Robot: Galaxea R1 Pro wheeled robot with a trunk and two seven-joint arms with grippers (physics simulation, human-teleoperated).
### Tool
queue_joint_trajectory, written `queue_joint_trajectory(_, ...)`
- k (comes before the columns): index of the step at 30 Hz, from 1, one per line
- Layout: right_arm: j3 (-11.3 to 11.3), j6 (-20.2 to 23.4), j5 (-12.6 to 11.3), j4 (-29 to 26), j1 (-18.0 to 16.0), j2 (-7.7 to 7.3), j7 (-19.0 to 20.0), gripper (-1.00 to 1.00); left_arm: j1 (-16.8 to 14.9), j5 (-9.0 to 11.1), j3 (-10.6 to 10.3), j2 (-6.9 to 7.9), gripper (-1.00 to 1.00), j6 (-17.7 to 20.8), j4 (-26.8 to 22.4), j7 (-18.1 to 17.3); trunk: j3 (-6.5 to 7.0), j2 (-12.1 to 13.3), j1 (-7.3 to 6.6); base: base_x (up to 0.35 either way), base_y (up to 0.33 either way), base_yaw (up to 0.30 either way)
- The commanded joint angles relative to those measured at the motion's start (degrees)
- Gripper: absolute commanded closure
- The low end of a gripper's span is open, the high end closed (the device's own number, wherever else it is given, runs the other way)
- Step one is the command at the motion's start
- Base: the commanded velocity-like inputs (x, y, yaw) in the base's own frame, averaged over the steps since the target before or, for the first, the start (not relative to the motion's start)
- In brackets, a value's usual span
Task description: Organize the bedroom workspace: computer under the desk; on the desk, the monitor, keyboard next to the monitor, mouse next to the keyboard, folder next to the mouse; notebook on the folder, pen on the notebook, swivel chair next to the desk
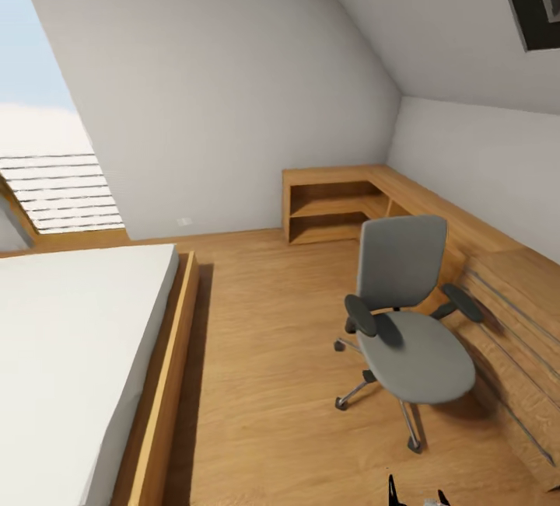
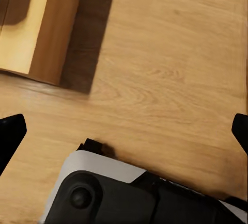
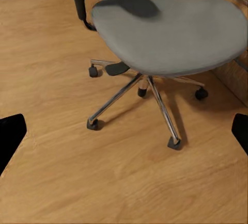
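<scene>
The swivel chair (image 1: 408, 319) is seen on the wood floor (image 1: 272, 350) in the head view, just beside a low light-wood cabinet (image 1: 513, 312) with long handles; its seat is seen bare, its back faces the corner shelf unit (image 1: 334, 207); a bed (image 1: 78, 358) with a white mattress and wooden frame is located well apart on the opposite side. In the right wrist view, the right gripper (image 3: 124, 131) is shown with fingers (image 3: 11, 133) spread wide, nothing held or touched; the chair's chrome base (image 3: 150, 97) and castors are seen beyond it. In the left wrist view, the left gripper (image 2: 124, 131) is likewise shown with fingers (image 2: 10, 133) spread wide and empty, above bare floor near the bed frame's corner (image 2: 46, 28); part of the robot's body (image 2: 113, 193) is visible beneath.
</scene>
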Motion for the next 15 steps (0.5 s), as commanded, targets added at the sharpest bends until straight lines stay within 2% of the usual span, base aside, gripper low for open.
queue_joint_trajectory(1, 0.48, -0.14, -0.58, -0.05, -0.3, -0.02, -0.23, -1.0, -0.1, 0.61, 0.05, -0.12, -1.0, 0.7, -0.4, 0.03, -0.11, -0.11, 0.03, 0.0, 0.0, 0.287)
queue_joint_trajectory(3, 0.48, -0.14, -1.25, 0.04, -0.85, 0.07, -0.23, -1.0, -0.22, 0.58, 0.08, -0.31, -1.0, 2.09, -0.98, -0.07, -0.11, -0.11, 0.03, 0.0, 0.0, 0.287)
queue_joint_trajectory(5, 0.5, -0.16, -2.02, 0.24, -1.12, 0.19, -0.23, -1.0, -0.27, 0.47, 0.11, -0.32, -1.0, 1.79, -0.5, -0.21, -0.11, -0.11, 0.03, 0.0, 0.0, 0.287)
queue_joint_trajectory(8, 0.53, -0.2, -2.65, 0.58, -1.31, 0.93, -0.2, -1.0, -0.31, 0.19, 0.09, -0.26, -1.0, -1.4, 2.13, -0.43, -0.11, -0.11, 0.03, 0.0, 0.0, 0.287)
queue_joint_trajectory(9, 0.48, -0.26, -2.81, 1.08, -1.37, 1.63, -0.18, -1.0, -0.32, -0.09, 0.08, -0.18, -1.0, -4.19, 3.75, -0.54, -0.11, -0.11, 0.03, 0.0, 0.0, 0.287)
queue_joint_trajectory(15, 0.51, -0.72, -3.02, 4.33, -1.44, 3.52, -0.15, -1.0, -0.33, -1.96, 0.06, -0.01, -1.0, -13.17, 6.69, -0.68, -0.11, -0.11, 0.03, 0.0, 0.0, 0.287)
